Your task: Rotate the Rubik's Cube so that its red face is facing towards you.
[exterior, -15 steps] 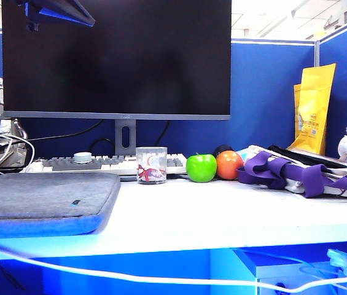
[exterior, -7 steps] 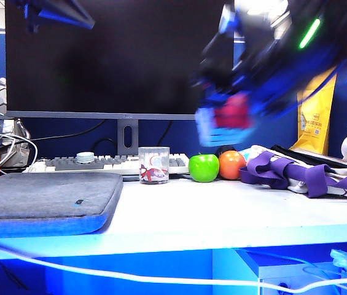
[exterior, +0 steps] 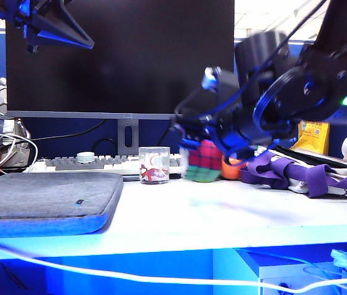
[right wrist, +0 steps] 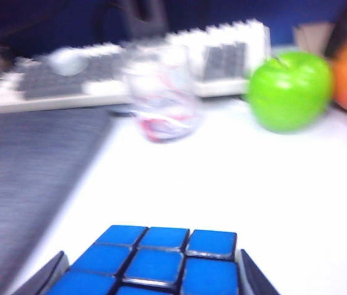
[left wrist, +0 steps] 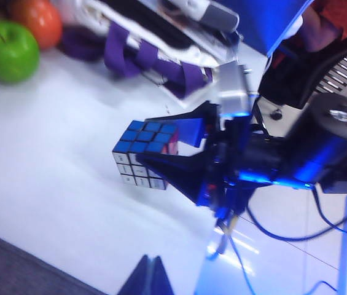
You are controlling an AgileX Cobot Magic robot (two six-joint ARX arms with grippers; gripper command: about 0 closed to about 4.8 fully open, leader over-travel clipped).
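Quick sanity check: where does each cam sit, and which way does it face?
Exterior: low at the desk's front edge, facing the monitor; both arms show.
Left wrist: high up, looking down on the right gripper shut on the Rubik's Cube.
Right wrist: behind its fingers, facing the keyboard.
Shared: cube, green apple.

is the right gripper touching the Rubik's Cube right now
Touching. In the left wrist view the right gripper has a finger pressed on each side of the Rubik's Cube, holding it above the white desk.
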